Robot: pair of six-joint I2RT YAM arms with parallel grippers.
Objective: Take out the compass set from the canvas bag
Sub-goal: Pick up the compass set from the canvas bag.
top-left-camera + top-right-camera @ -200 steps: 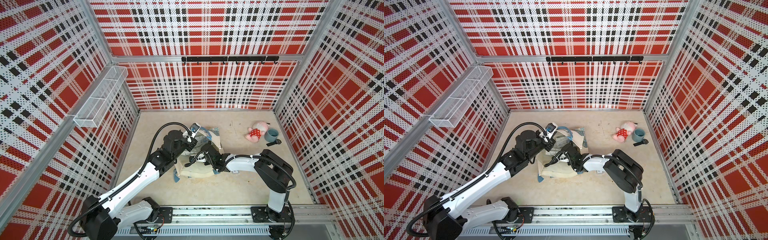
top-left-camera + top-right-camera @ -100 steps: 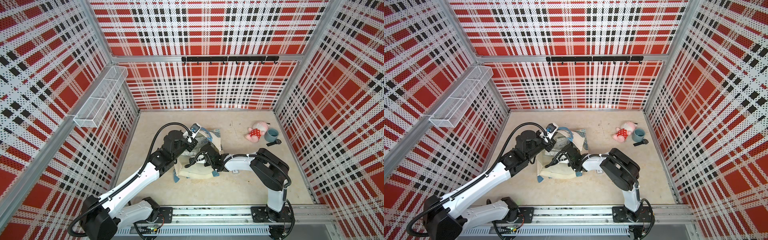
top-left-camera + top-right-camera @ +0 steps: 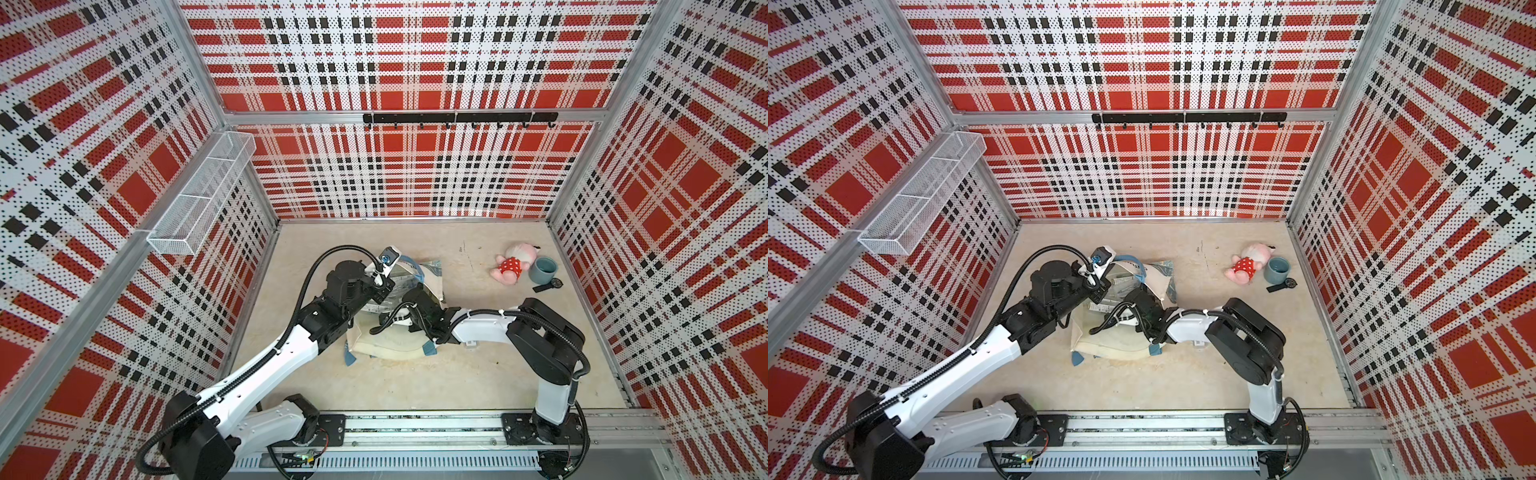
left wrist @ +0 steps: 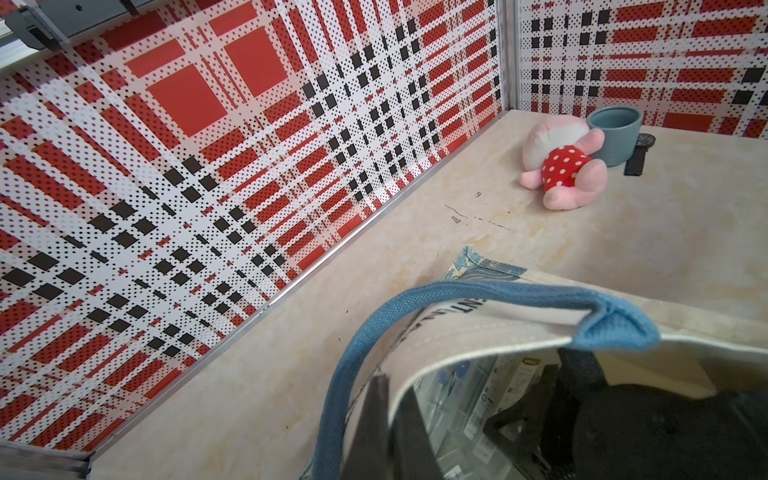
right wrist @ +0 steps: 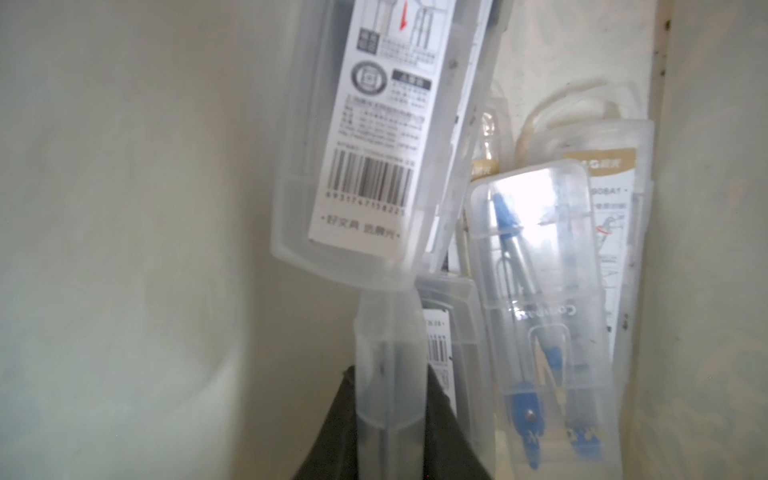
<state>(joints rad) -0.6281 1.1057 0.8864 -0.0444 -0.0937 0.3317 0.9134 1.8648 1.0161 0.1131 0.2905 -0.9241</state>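
Right wrist view: inside the canvas bag (image 3: pixel 390 347), lying at centre, my right gripper (image 5: pixel 392 401) pinches a compass set (image 5: pixel 390 332) edge-on; my left gripper (image 4: pixel 392 419) clamps the rim. Next, I reckon: pull straight out.

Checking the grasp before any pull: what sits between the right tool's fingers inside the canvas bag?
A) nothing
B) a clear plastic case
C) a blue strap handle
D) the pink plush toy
B: the right wrist view shows a clear plastic case standing edge-on between the dark fingers of the right tool, inside the canvas bag.
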